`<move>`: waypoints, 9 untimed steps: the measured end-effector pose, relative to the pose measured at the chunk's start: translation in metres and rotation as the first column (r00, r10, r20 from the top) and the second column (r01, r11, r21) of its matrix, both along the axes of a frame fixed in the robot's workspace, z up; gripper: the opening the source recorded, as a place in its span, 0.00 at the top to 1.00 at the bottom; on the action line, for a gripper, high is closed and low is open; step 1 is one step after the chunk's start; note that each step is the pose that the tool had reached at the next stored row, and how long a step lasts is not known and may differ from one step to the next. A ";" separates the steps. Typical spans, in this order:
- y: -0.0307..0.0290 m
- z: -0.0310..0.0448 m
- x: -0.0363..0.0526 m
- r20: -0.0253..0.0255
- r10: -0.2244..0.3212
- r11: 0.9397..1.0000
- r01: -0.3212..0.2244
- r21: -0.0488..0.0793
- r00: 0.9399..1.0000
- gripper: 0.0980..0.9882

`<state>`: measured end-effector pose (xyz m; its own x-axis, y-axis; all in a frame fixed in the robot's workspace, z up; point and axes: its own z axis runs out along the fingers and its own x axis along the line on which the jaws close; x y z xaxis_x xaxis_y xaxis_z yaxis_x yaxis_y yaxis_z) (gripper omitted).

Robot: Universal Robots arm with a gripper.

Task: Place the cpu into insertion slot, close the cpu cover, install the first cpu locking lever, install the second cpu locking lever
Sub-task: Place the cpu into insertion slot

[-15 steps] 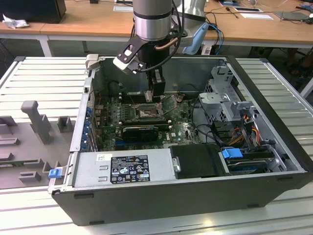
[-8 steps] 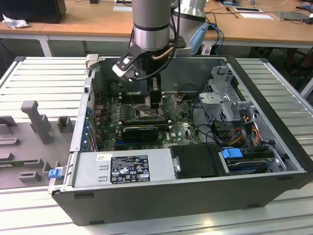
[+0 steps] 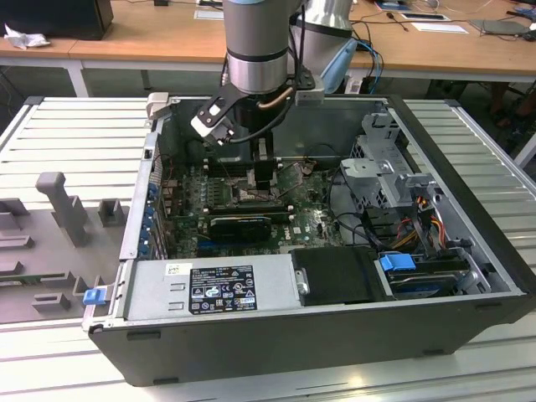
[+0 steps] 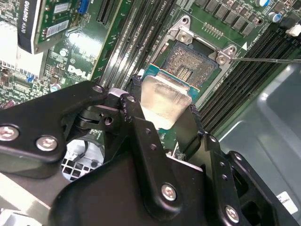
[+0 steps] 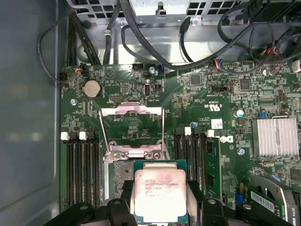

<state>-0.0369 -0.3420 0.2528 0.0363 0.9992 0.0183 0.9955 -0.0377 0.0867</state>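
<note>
Gripping the cpu (image 4: pixel 164 101) by opposite edges, the jaws hold it just over the insertion slot (image 4: pixel 194 63), hiding part of its pin field; the cpu cover (image 5: pixel 132 111) stands swung open beside it

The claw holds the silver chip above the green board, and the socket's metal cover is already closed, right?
Not quite: the cover stands open, as the first wrist view shows. The claw does hold the chip above the board.
</note>
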 end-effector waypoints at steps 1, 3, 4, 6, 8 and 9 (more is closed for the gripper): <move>0.0001 -0.0011 0.0000 0.000 0.000 1.000 0.000 0.001 1.000 0.52; 0.0006 -0.0034 -0.0006 0.000 0.000 1.000 0.000 0.000 1.000 0.52; 0.0018 -0.0045 -0.0007 0.000 0.000 1.000 0.000 0.000 1.000 0.52; 0.0047 -0.0082 -0.0011 0.000 0.000 1.000 0.000 0.001 1.000 0.52; 0.0059 -0.0108 -0.0024 0.000 0.006 1.000 -0.006 0.002 1.000 0.52; 0.0065 -0.0123 -0.0035 0.000 0.013 1.000 -0.013 0.004 1.000 0.52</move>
